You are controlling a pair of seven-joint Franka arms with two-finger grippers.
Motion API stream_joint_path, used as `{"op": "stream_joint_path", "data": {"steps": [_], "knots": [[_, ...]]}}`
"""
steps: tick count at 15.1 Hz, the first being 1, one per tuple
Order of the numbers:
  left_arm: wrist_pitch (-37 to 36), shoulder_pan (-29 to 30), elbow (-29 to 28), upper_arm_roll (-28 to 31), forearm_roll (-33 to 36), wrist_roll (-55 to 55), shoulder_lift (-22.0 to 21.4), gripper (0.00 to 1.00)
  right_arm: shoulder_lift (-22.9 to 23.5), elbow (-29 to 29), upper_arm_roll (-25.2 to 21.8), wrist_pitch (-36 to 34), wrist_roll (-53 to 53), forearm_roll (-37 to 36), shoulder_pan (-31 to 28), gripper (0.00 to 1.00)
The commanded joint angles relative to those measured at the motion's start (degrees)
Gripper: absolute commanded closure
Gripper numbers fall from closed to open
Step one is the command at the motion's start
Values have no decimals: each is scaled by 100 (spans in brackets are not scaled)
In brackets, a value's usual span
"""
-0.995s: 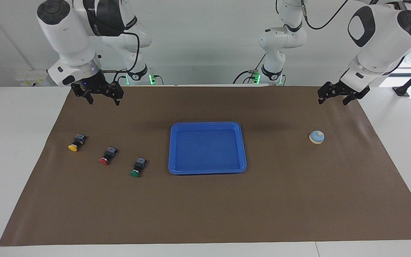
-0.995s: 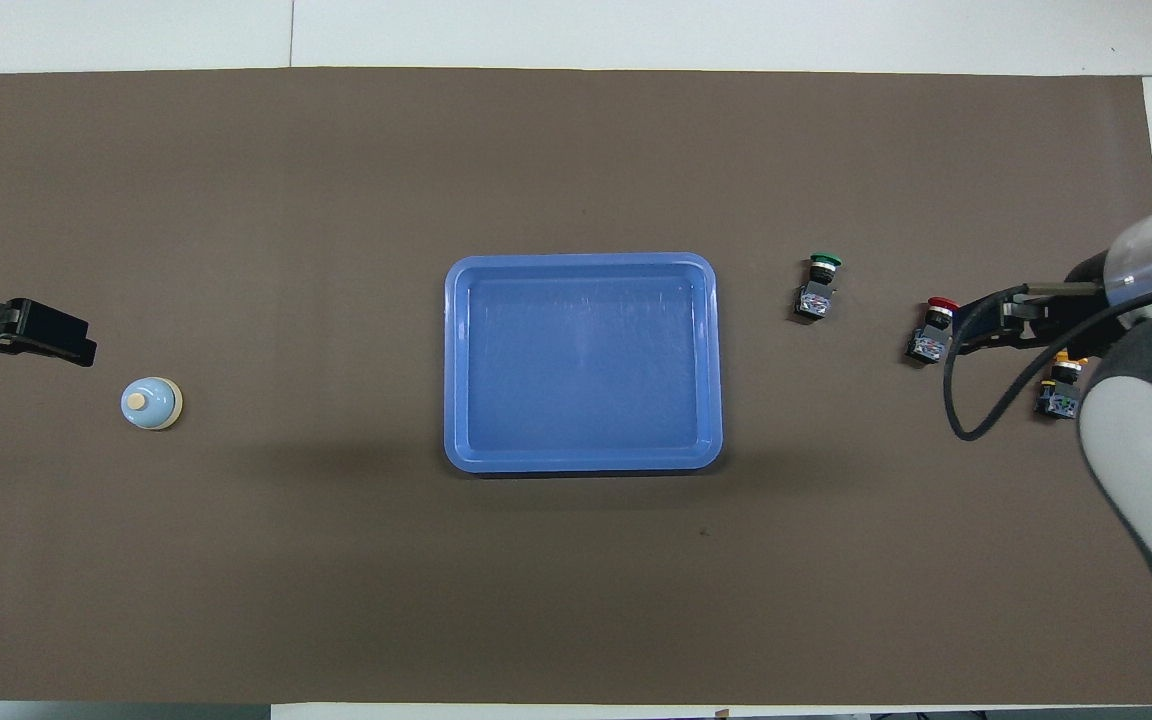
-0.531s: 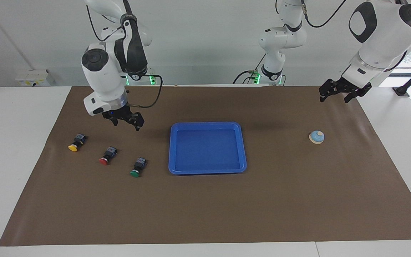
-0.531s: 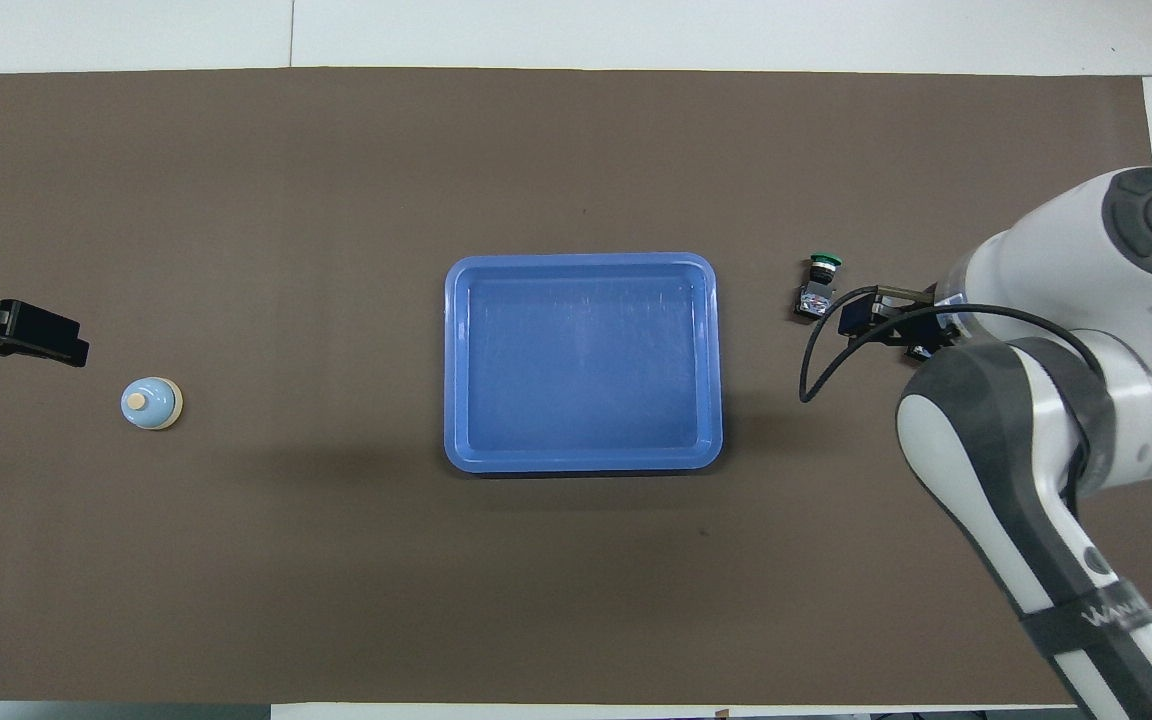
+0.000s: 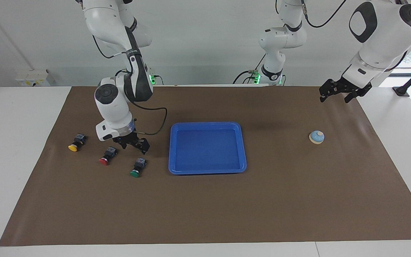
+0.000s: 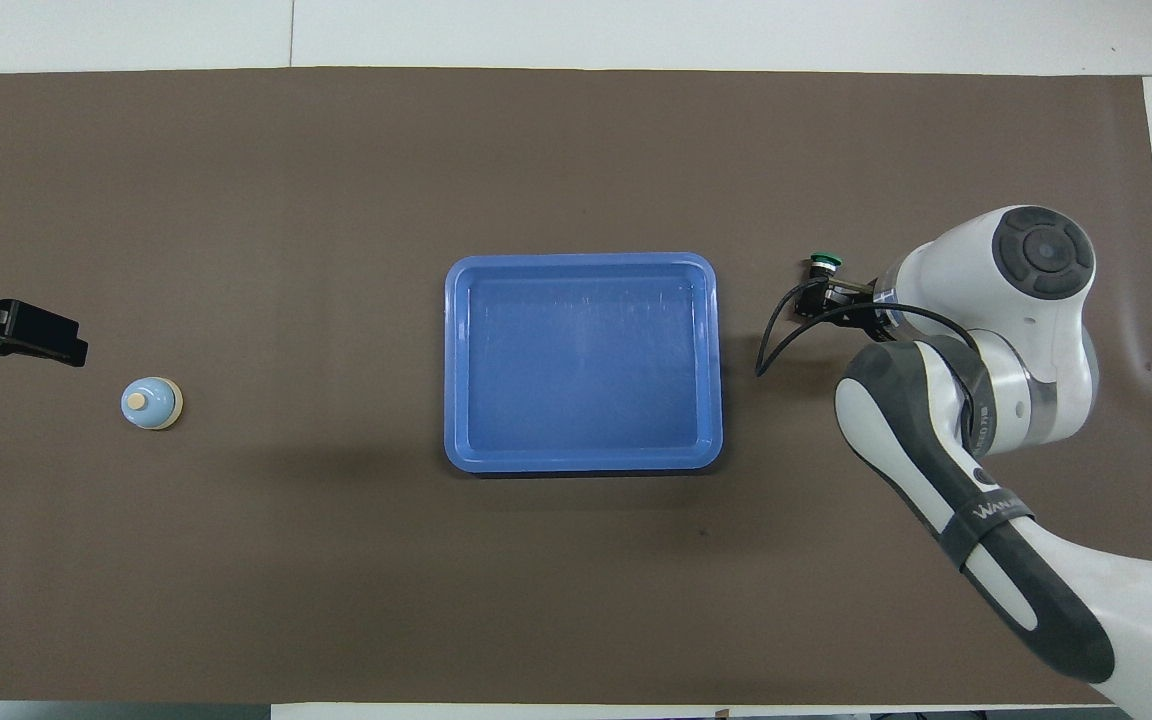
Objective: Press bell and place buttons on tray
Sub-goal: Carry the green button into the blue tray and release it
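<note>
Your left gripper (image 5: 338, 93) waits in the air, fingers spread, over the brown mat (image 5: 205, 207) at the left arm's end; in the facing view it sits at about 1 o'clock from the bell (image 5: 316, 137), well apart from it. The bell stands on the mat at 3 o'clock from the blue tray (image 5: 207, 125), which holds nothing. Your right gripper (image 5: 132, 144) is low, fingers spread and gripping nothing, just above the green button (image 5: 137, 166) at its 11 o'clock, close to the red button (image 5: 107, 155). The yellow button (image 5: 76, 142) lies at 10 o'clock from the red one. All three lie on the mat at 9 o'clock from the tray.
</note>
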Motion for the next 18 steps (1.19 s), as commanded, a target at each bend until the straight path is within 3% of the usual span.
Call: {"op": "stream_joint_path", "data": {"steps": [1, 9, 10, 13, 17, 18], "knots": [[-34, -31, -38, 21, 91, -81, -49, 0, 391, 555, 36, -1, 168, -129, -43, 0], [-34, -31, -38, 21, 91, -81, -49, 0, 849, 635, 19, 553, 457, -165, 132, 0], [-34, -31, -38, 21, 91, -81, -58, 0, 849, 635, 19, 552, 449, -226, 150, 4], [-43, -31, -38, 21, 91, -81, -58, 0, 849, 635, 10, 474, 423, -314, 115, 29], [-34, -31, -38, 21, 91, -81, -49, 0, 806, 627, 19, 246, 475, -305, 132, 95], [-34, -31, -38, 21, 91, -81, -49, 0, 779, 627, 27, 167, 475, -305, 141, 100]]}}
